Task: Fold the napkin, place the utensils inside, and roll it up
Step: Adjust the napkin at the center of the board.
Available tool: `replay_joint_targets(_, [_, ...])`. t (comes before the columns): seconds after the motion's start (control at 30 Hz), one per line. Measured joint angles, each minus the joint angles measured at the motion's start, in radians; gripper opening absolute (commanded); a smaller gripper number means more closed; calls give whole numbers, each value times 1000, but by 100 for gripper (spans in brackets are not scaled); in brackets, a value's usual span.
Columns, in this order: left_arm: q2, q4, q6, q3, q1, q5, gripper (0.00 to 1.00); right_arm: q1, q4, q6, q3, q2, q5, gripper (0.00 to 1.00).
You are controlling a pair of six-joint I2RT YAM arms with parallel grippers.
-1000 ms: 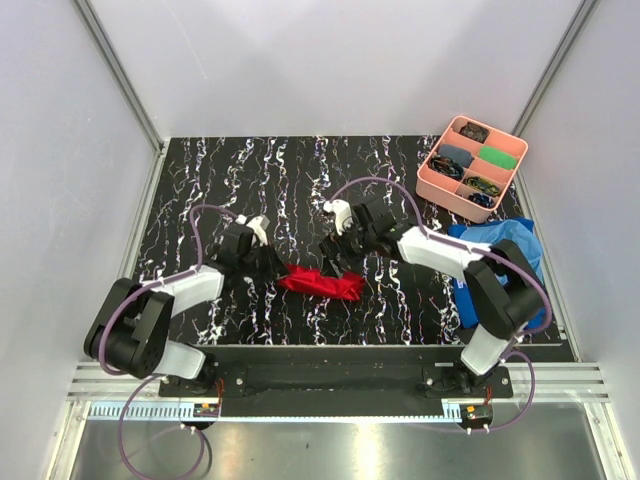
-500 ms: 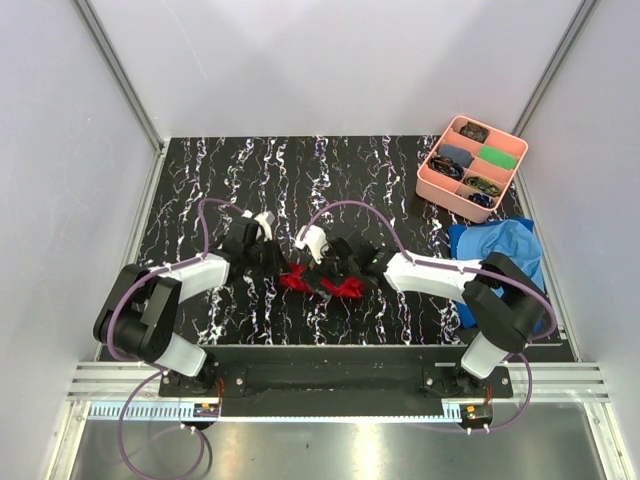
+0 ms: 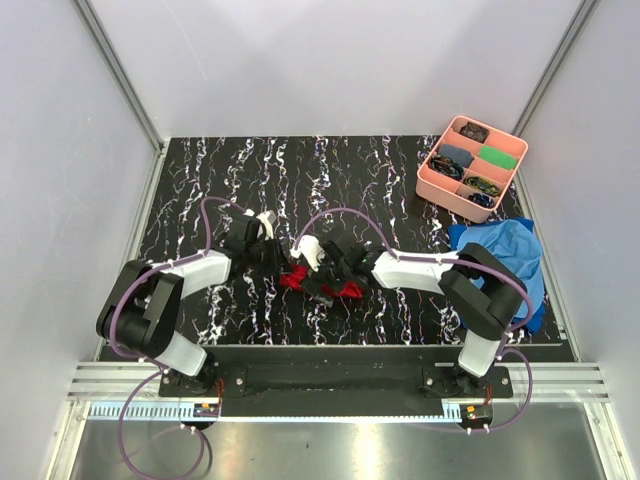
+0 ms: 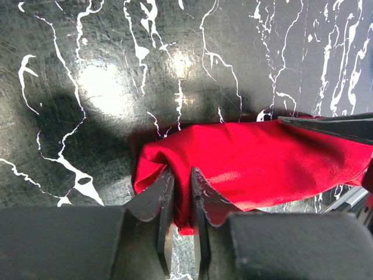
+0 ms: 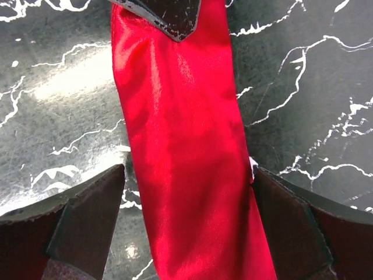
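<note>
Where it lies bunched, the napkin (image 3: pixel 349 291) stretches left to right.

Table (image 3: pixel 300 170) lies open beyond napkin (image 3: pixel 350 291); pink tray (image 3: pixel 432 186), blue cloth (image 3: pixel 505 245) crowd right.

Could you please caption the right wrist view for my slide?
Open right gripper straddles a bunched bright red soft cloth napkin.

You see the napkin (image 5: pixel 186 146) as soft red cloth with a satin sheen, lying in smooth folds. The worktop (image 4: pixel 262 64) is glossy black, white-veined like marble, with lamp glare at upper left of the left wrist view. The right gripper (image 5: pixel 186 172) has matt, scuffed dark jaws. The pink tray (image 3: pixel 440 197), upper right, looks like smooth plastic.
</note>
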Motion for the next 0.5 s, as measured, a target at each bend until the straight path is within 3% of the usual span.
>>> replay_joint_targets(0.07, [1, -5, 2, 5, 0, 0, 24, 0, -18, 0, 17, 20, 1, 97])
replay_joint_targets(0.2, [1, -15, 11, 10, 0, 0, 50, 0, -63, 19, 70, 68, 13, 88])
replay_joint_targets(0.23, [1, -19, 13, 11, 0, 0, 62, 0, -70, 27, 80, 76, 23, 85])
replay_joint_targets(0.33, [-2, -30, 11, 11, 0, -4, 75, 0, -84, 63, 95, 84, 45, 81])
replay_joint_targets(0.4, [-16, -35, 4, 11, 0, -10, 79, 0, -90, 92, 95, 84, 57, 71])
replay_joint_targets(0.5, [-64, -55, -5, 11, 0, -33, 88, 0, -90, 133, 95, 84, 85, 66])
